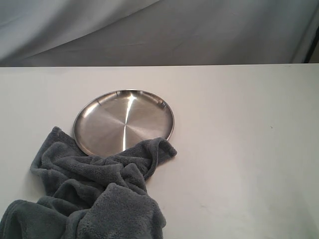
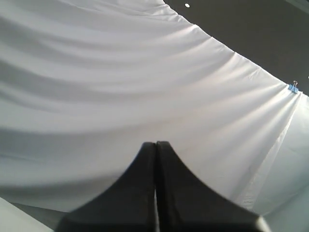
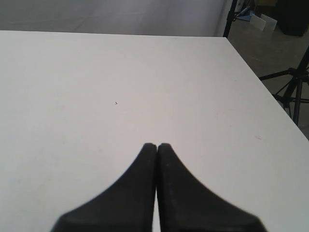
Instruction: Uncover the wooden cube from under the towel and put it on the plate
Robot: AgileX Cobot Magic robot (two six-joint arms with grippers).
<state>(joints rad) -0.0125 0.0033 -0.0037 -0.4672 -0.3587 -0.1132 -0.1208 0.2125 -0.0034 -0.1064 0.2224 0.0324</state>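
The shiny steel plate [image 1: 123, 121] lies on the white table [image 1: 239, 149], left of the middle in the exterior view. The dark grey-blue towel [image 1: 94, 194] is bunched at the near left, and one fold overlaps the plate's near rim. The wooden cube is hidden. Neither arm shows in the exterior view. My left gripper [image 2: 155, 143] is shut and empty, pointing up at a white curtain. My right gripper [image 3: 157, 144] is shut and empty above bare tabletop.
A white curtain [image 1: 149, 30] hangs behind the table's far edge. In the right wrist view the table's side edge [image 3: 260, 82] runs beside a floor with black tripod legs [image 3: 289, 92]. A blue clip [image 2: 293, 87] holds the curtain.
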